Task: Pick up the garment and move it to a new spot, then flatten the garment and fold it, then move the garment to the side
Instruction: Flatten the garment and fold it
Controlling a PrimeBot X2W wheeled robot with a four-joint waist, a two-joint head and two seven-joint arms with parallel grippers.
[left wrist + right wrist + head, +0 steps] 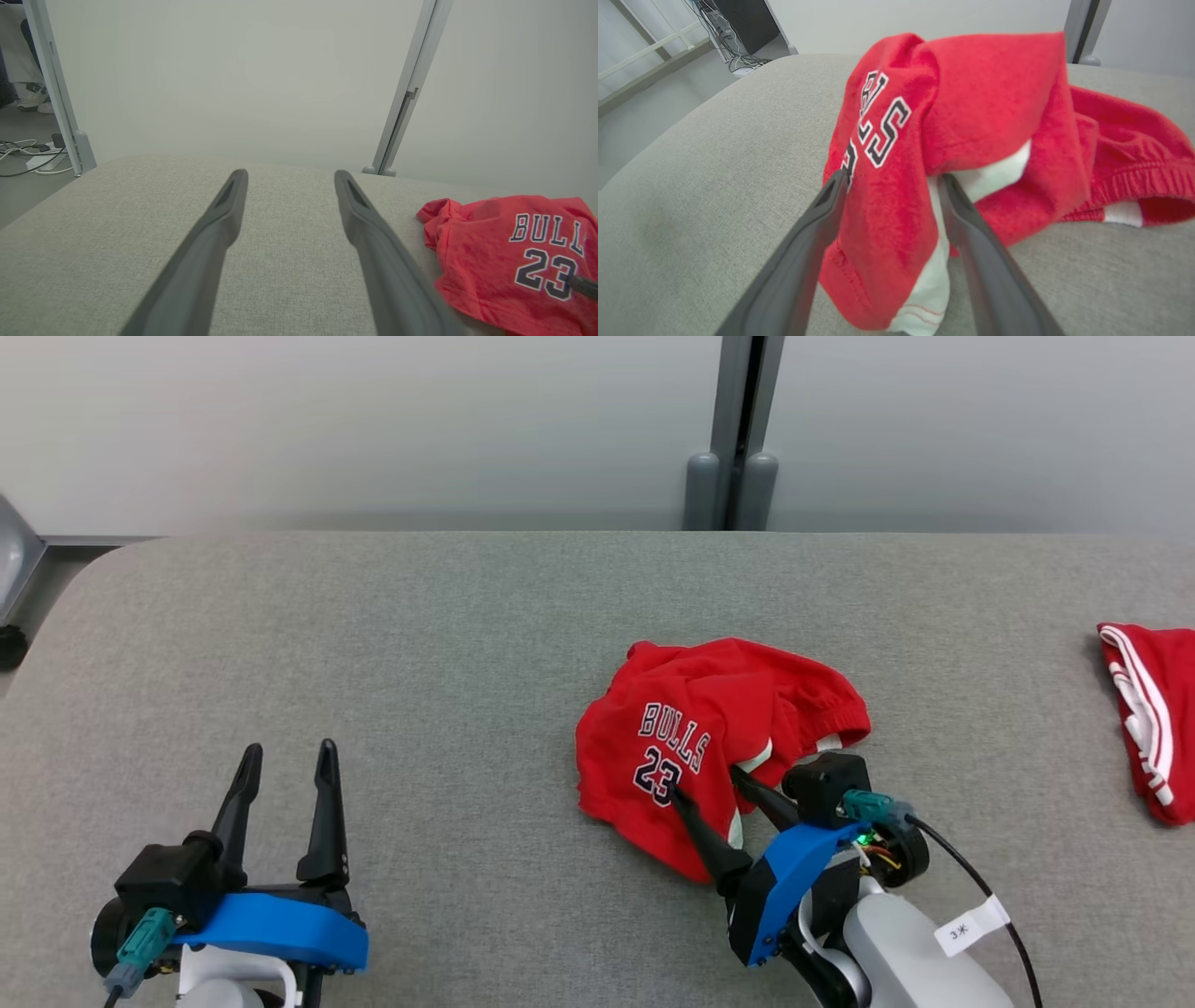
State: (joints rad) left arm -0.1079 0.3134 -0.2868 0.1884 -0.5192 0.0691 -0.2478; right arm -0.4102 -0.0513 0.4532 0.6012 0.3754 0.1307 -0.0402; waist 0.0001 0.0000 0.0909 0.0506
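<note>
The garment [709,728] is a red pair of shorts printed "BULLS 23" with white trim, lying crumpled on the grey padded table [373,644] right of centre. My right gripper [704,780] is open at its near edge, one finger on the print and the other by the white trim. In the right wrist view a raised fold of the garment [971,116] lies between the spread fingers of this gripper [893,177]. My left gripper [289,749] hovers open and empty at the lower left, well apart from the cloth. The left wrist view shows that gripper [290,174] and the garment [509,252] to its right.
A second red piece with white stripes [1148,719] lies at the table's right edge. A grey partition post [738,476] stands behind the table's far edge. Cables [28,154] lie on the floor beyond the table's left end.
</note>
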